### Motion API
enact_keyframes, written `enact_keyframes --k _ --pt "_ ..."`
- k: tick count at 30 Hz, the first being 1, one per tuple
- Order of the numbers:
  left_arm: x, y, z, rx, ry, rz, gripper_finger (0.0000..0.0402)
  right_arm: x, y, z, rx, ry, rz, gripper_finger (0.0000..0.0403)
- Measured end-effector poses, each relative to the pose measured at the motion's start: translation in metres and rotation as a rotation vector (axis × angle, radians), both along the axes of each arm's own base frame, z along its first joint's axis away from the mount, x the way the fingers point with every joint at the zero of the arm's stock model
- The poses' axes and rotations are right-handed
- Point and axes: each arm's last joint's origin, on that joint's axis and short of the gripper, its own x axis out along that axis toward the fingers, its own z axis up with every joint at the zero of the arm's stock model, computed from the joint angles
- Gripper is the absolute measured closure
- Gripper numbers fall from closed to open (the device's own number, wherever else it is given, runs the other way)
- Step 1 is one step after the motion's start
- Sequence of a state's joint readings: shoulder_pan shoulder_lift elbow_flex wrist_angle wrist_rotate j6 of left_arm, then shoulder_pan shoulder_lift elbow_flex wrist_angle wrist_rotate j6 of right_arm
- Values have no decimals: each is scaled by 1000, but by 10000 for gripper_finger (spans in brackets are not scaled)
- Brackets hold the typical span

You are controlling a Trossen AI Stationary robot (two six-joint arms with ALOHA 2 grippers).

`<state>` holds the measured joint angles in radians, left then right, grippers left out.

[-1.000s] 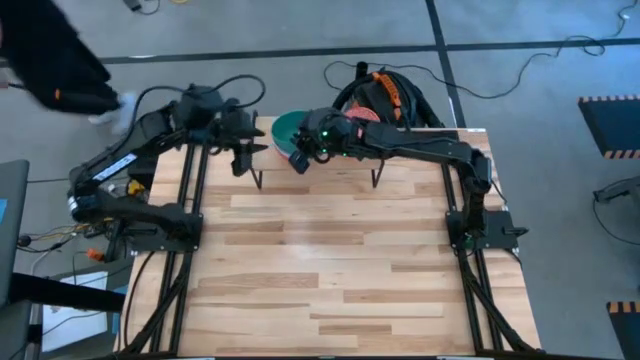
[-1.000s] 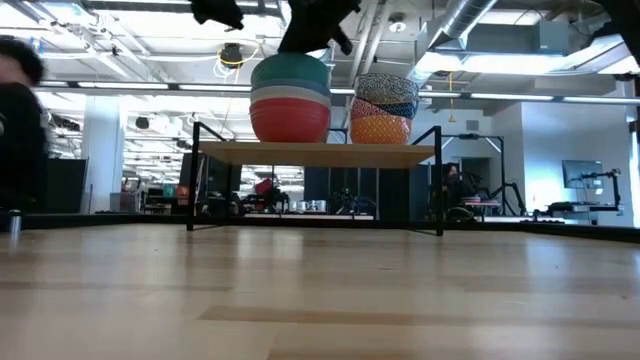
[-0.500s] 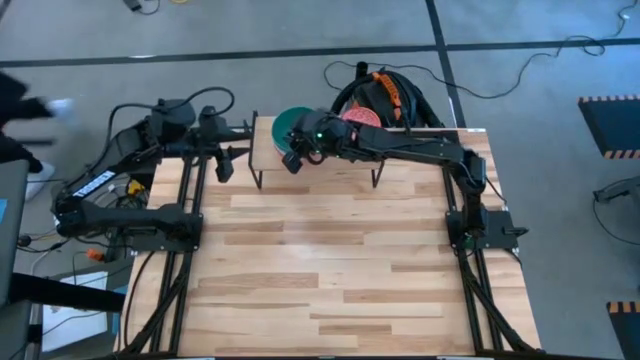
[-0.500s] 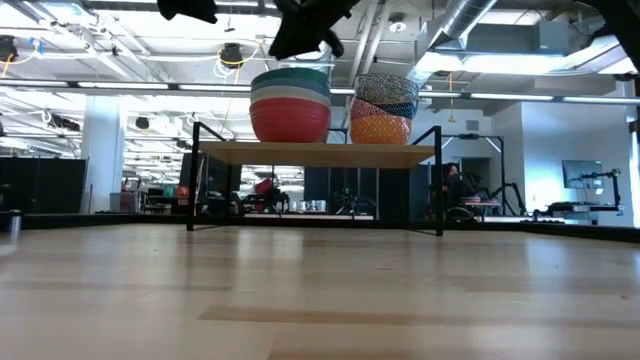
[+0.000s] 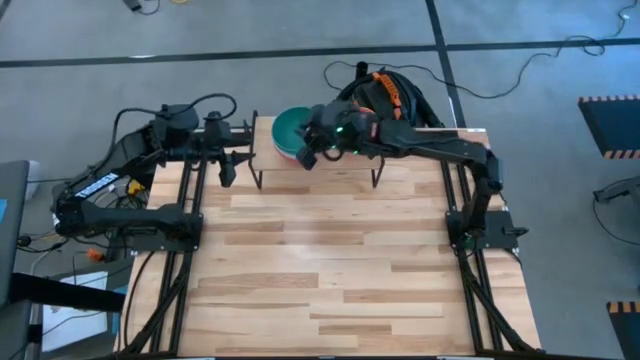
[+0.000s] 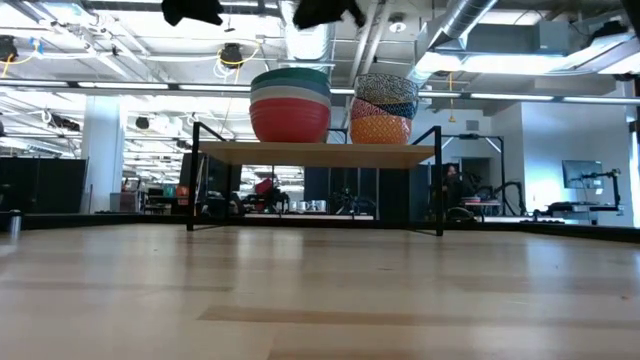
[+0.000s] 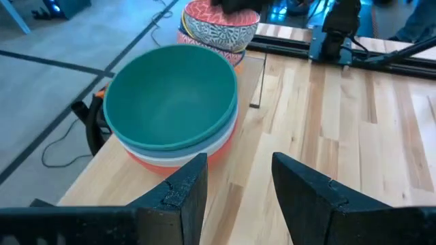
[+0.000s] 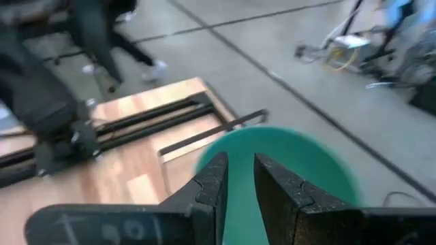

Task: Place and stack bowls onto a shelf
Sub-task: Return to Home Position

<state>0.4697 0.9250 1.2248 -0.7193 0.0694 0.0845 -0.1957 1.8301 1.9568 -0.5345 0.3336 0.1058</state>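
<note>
**Green bowl tops its stack, both end effectors empty**

The low light-wood shelf on thin black legs (image 6: 315,153) stands at the far edge of the wooden plank worktop (image 5: 330,260). Two stacks of small round bowls sit on it, side by side.

In the left stack the green bowl (image 6: 290,74) is on top. Under it come a blue bowl (image 6: 290,88), a cream-white bowl (image 6: 290,97) and a red bowl (image 6: 290,122) at the bottom. In the right stack a pink speckled bowl (image 6: 388,87) is on top, tilted a little. A second blue bowl (image 6: 398,108) is under it, and an orange speckled bowl (image 6: 380,130) is at the bottom.

The right end effector (image 5: 306,157) hangs in the air over the shelf. From above, it shows at the near edge of the green bowl. From table height, it is a dark shape high up, with open air between it and the bowl. Its two fingers (image 8: 211,184) have a thin gap between them and nothing is in the gap. The green bowl lies just ahead of them.

The left end effector (image 5: 226,165) is off the left end of the shelf, by the worktop's far left corner. Its two fingers (image 7: 184,194) are partly open and hold nothing. The green bowl sits ahead of them, apart from them.
</note>
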Motion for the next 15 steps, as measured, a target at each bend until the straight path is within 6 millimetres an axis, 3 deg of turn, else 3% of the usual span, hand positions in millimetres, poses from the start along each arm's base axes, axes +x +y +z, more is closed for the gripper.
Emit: enact_keyframes --k 7,13,15 --pt "-5 -5 -2 9 -53 -14 250 -37 -10 34 -1 -77 -14 305" --pt "-24 -15 17 60 -266 -28 251 -63 -12 40 112 -282 312 307" --pt "-27 -17 12 58 -344 -36 252 -78 -7 41 113 -325 355 313"
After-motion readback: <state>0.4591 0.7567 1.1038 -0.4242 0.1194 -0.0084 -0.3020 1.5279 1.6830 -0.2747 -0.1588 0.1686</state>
